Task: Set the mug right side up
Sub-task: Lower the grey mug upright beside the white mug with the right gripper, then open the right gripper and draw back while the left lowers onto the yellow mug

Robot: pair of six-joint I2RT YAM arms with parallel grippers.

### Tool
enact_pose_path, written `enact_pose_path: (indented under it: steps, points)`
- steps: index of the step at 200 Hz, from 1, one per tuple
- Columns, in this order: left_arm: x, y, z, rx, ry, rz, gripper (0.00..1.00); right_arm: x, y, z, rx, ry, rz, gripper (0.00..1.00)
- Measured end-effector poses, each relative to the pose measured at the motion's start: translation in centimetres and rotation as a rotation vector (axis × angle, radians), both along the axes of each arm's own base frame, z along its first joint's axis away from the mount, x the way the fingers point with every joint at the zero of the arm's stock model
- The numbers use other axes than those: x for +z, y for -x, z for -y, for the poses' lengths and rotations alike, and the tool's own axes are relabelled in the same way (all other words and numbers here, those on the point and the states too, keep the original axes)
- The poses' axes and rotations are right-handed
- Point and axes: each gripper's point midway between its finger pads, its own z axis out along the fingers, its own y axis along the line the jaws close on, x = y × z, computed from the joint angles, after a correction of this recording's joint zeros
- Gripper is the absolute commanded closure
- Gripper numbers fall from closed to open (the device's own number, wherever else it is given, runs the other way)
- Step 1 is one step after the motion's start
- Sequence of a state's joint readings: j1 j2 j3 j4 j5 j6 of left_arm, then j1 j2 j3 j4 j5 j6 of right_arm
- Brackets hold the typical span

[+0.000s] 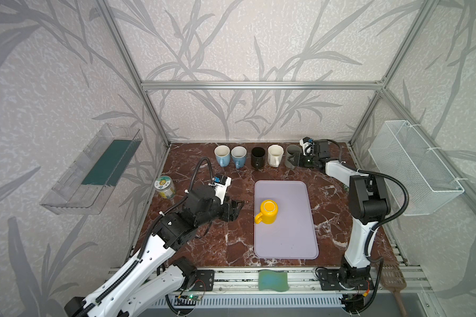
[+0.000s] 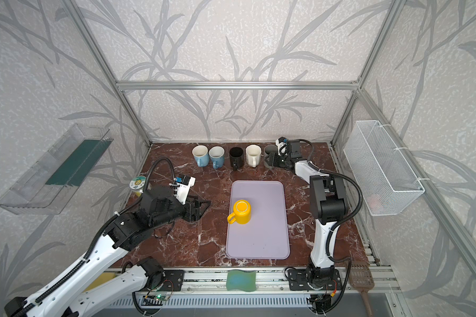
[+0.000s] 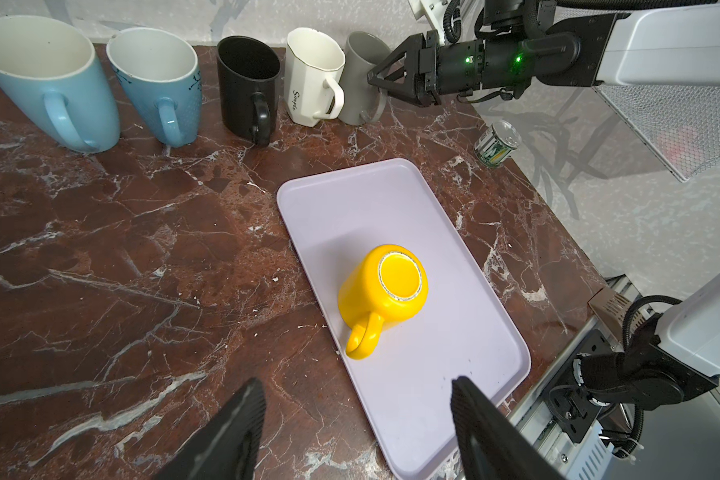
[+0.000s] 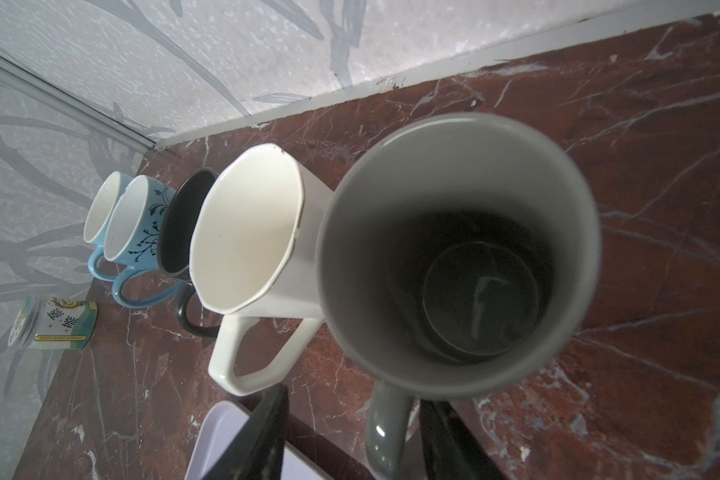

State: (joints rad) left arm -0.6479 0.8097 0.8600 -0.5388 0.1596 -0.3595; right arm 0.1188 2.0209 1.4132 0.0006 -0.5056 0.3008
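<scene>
A yellow mug (image 1: pixel 268 212) (image 2: pixel 242 212) (image 3: pixel 385 291) stands upside down on the lilac tray (image 1: pixel 286 241) (image 2: pixel 259 241) (image 3: pixel 412 395), base up and handle towards the front left. My left gripper (image 1: pixel 238 211) (image 2: pixel 202 210) (image 3: pixel 356 386) hovers open just left of the tray, aimed at this mug and apart from it. At the back, my right gripper (image 1: pixel 291 162) (image 2: pixel 268 162) (image 3: pixel 373 79) (image 4: pixel 354 399) is open with its jaws either side of the handle of an upright grey mug (image 1: pixel 293 152) (image 4: pixel 458 249), leaving a wide gap on one side.
Two blue mugs (image 1: pixel 221 155) (image 1: pixel 238 156), a black mug (image 1: pixel 258 157) and a white mug (image 1: pixel 275 155) stand upright in the back row. A jar (image 1: pixel 165 186) sits at the left, a small can (image 3: pixel 495 145) at the right. A wire basket (image 1: pixel 412 167) hangs on the right wall.
</scene>
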Motion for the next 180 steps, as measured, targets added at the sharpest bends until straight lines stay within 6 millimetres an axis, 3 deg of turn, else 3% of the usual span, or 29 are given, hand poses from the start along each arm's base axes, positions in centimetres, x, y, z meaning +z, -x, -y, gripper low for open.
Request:
enact_pose_path:
  steps: [55,83,139,180]
  points:
    - [-1.1,0.2,0.5,-0.017,-0.032,-0.032,0.27,2.1,0.7,0.5,0.008,0.051,0.052,0.46]
    - [-2.6,0.6,1.3,-0.048,-0.090,-0.059,0.27,3.5,1.4,1.1,0.003,0.094,0.090,0.46]
    - [-7.5,1.7,4.4,-0.164,-0.294,-0.129,0.29,5.2,5.2,2.4,-0.019,0.149,0.114,0.46]
    - [-9.9,1.0,5.0,-0.178,-0.400,-0.157,0.29,5.7,9.0,2.9,-0.033,0.140,0.117,0.46]
